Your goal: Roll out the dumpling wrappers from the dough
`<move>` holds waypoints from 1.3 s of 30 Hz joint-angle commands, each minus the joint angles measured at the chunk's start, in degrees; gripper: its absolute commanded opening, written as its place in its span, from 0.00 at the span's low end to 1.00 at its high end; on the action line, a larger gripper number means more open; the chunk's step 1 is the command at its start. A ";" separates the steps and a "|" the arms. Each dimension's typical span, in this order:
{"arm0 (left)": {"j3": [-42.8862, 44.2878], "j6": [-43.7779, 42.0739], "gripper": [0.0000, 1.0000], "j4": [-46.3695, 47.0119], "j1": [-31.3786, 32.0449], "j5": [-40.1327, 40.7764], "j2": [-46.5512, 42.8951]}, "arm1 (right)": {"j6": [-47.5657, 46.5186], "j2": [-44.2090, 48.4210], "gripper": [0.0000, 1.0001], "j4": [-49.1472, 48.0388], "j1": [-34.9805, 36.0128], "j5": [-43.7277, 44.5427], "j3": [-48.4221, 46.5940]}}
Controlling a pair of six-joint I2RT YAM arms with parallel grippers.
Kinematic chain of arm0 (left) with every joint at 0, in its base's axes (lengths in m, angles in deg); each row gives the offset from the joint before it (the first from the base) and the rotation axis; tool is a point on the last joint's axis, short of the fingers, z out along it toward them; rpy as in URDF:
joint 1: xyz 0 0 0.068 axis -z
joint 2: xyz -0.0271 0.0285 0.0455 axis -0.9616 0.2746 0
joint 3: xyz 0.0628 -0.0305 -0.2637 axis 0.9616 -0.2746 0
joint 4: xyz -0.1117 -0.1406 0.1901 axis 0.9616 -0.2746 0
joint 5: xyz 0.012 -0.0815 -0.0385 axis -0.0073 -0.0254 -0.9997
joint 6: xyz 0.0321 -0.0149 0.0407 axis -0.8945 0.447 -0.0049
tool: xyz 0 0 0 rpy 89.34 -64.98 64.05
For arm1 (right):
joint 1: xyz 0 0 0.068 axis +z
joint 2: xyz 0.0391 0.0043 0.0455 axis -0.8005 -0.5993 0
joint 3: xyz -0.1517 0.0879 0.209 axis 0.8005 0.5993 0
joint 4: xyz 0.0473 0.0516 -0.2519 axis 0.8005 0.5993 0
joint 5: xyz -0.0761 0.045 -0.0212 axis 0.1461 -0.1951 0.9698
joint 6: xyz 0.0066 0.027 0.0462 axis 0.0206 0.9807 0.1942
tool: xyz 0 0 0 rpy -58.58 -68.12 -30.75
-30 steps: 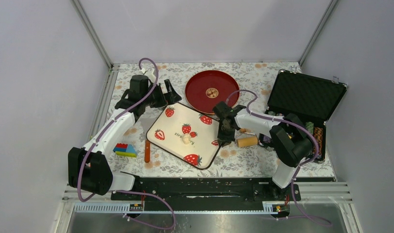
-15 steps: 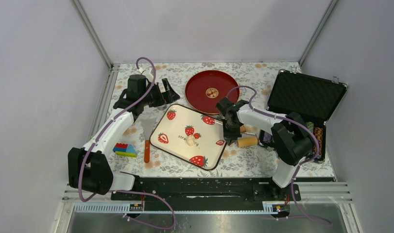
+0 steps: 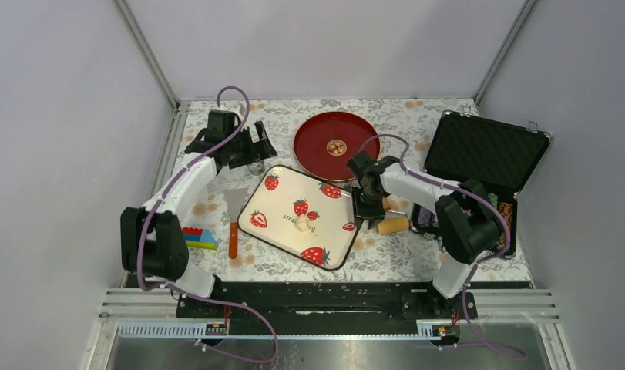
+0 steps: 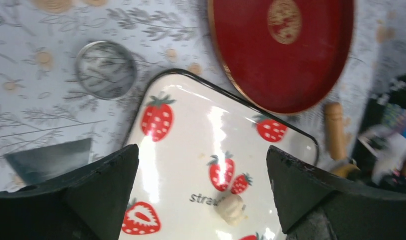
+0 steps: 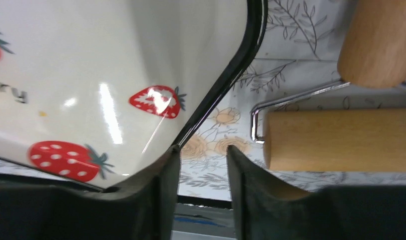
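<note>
Your L gripper [image 4: 200, 150]: jaws spread wide, empty, off tray [image 4: 190, 125] 11 o'clock corner. R gripper [image 5: 201, 150]: narrow gap, empty, at tray's 3 o'clock rim; roller [image 5: 336, 140] just beside. Dough [image 4: 232, 209] mid-tray.

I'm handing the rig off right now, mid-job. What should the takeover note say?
Grippers: left gripper open, empty, hovering by the tray's far corner; right gripper jaws slightly apart, empty, at the tray's right edge beside the roller.
Things: dough is an unrolled lump mid-tray; ring cutter lies on the cloth off the tray's far-left corner.
Done: no wrappers yet.
Left: grasp roller, flatten dough, cut discs.
</note>
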 commanded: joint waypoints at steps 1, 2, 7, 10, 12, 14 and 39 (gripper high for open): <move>5.08 -2.11 0.96 -7.23 -3.17 6.80 7.18 | 6.89 7.21 0.52 -4.20 -2.12 -6.96 4.37; 5.19 -2.14 0.95 -7.56 -3.81 6.71 8.46 | 8.00 7.87 0.57 -5.69 -2.35 -8.11 5.77; 7.98 -3.20 0.87 -11.79 -5.01 8.53 15.98 | 11.09 7.34 0.71 -10.13 -2.51 -12.55 9.70; 9.23 -3.86 0.82 -13.46 -5.02 8.20 19.52 | 12.42 7.45 0.80 -12.90 -2.51 -14.33 11.82; 9.20 -4.23 0.82 -13.45 -5.02 6.51 21.11 | 13.23 7.06 0.82 -14.14 -2.53 -15.55 12.54; 9.20 -4.46 0.82 -13.50 -5.01 5.49 22.49 | 13.83 6.29 0.82 -15.10 -2.51 -16.60 12.76; -3.85 -3.33 0.75 -14.41 -3.03 -10.39 15.61 | 13.28 1.17 0.83 -15.49 -2.51 -18.94 6.46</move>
